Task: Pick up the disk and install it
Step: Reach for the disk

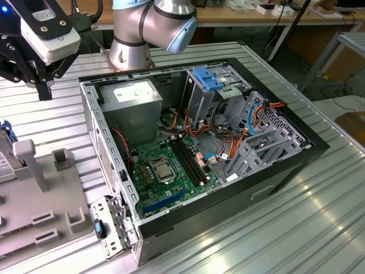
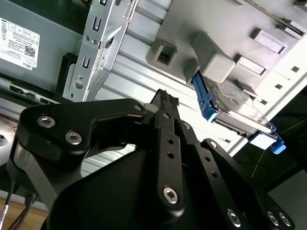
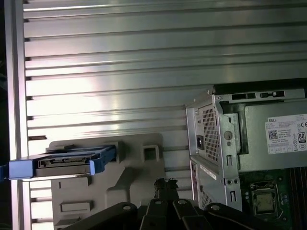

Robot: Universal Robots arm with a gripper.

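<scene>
**A:** How far along is the job?

**B:** Barely begun, by the look of it. The disk sits in a grey fixture on the table. That puts it outside the open computer case, off the case's rear wall, on the side where the power supply sits. Nothing grips it.

**A:** And the gripper?

**B:** The gripper hangs above the table off that same rear wall. In the first wrist view it lies between the case and the disk, apart from both. Its jaws are closed together with nothing between them.

**A:** So what is done and what is left?

**B:** Judging from how things lie, neither half is done. The disk is not yet lifted, and it is not yet inside the case, where the blue-latched drive cage stands beside the power supply.

**A:** Which way does the disk point?

**B:** It appears to stand on one short end, thin side up, with a blue rail along each side. Its width runs toward the case, roughly square to the rear wall. One long side faces the case. The opposite side, which carries a small blue tab, faces away from it.
</scene>
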